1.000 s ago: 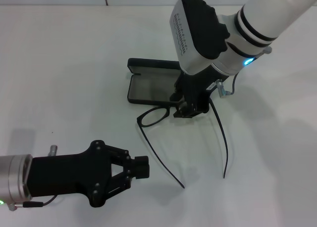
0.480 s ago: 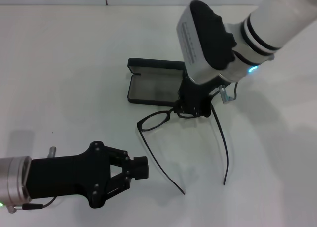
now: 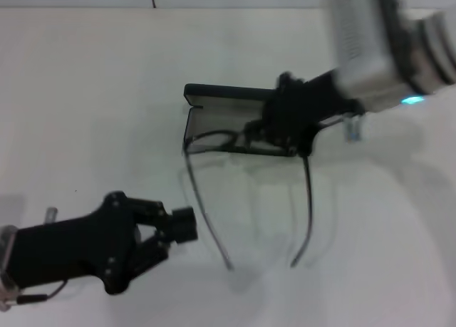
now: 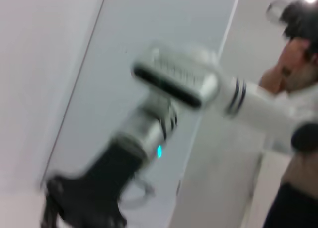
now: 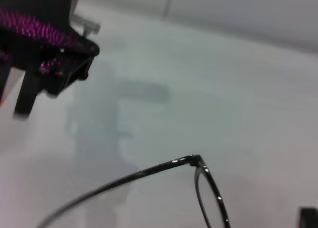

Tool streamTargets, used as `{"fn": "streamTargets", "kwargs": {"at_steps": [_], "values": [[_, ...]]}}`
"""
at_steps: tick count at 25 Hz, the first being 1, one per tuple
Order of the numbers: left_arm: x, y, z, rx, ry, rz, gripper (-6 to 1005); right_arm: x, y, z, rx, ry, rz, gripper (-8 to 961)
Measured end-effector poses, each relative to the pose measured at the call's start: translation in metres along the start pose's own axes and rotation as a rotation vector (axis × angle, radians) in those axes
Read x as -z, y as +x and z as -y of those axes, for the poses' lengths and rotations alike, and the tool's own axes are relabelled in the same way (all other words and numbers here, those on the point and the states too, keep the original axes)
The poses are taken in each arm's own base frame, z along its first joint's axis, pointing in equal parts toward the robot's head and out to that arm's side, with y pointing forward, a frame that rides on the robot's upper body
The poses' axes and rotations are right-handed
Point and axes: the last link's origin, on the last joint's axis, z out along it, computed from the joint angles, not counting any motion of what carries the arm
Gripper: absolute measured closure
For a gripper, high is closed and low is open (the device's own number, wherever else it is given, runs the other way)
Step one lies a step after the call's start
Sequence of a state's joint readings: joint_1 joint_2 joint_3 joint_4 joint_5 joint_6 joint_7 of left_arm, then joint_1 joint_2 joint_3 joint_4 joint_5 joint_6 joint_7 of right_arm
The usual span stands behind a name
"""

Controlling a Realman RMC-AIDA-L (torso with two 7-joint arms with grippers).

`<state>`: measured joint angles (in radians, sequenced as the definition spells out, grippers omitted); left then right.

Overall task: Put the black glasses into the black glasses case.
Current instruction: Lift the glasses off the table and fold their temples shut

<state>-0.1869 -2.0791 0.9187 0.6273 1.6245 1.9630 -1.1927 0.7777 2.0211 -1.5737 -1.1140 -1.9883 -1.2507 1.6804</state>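
The black glasses [image 3: 212,140] hang in the air, with my right gripper [image 3: 283,131] shut on their front near the bridge. Their front is over the open tray of the black glasses case [image 3: 221,93], which lies at the table's middle with its lid raised at the back. Both temple arms trail down toward the table's front. In the right wrist view one lens rim and a temple of the glasses [image 5: 198,164] show close up. My left gripper [image 3: 184,226] hovers shut and empty at the front left, and it also appears far off as the left gripper [image 5: 47,59].
The white table [image 3: 85,92] spreads around the case. The left wrist view shows my right arm [image 4: 174,81] against a pale wall, with a person [image 4: 298,64] standing at the side.
The right gripper has raised and tilted the glasses and carried them back over the open case. Its wrist swung to the right. The left arm drifted slightly left and up.
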Motion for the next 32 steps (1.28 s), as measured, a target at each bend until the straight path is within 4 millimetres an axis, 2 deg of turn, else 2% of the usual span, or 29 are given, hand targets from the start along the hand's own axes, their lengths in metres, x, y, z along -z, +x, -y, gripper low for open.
{"fn": "streamTargets", "kwargs": {"at_steps": [2,6,10,16,22,26,32], "values": [[0.0,0.01,-0.002,-0.032,-0.01,-0.072,903,0.025,0.013,-0.012,-0.047,0.066,0.08,932],[-0.002,0.031,-0.002,-0.085,-0.008,-0.232,904,0.044,0.021,-0.022,-0.092,0.113,0.215,932],[-0.018,0.043,-0.001,-0.11,-0.072,-0.304,905,0.056,0.03,-0.035,-0.142,0.136,0.384,931],[-0.04,0.051,0.009,-0.091,-0.144,-0.319,938,0.061,0.037,-0.048,-0.177,0.16,0.596,930],[-0.059,0.052,0.021,-0.09,-0.162,-0.318,956,0.07,0.044,-0.05,-0.211,0.149,0.698,929],[-0.062,0.051,0.025,-0.093,-0.143,-0.311,956,0.072,0.042,-0.049,-0.218,0.142,0.731,929],[-0.063,0.049,0.026,-0.096,-0.129,-0.314,957,0.066,0.043,-0.046,-0.242,0.124,0.735,928]]}}
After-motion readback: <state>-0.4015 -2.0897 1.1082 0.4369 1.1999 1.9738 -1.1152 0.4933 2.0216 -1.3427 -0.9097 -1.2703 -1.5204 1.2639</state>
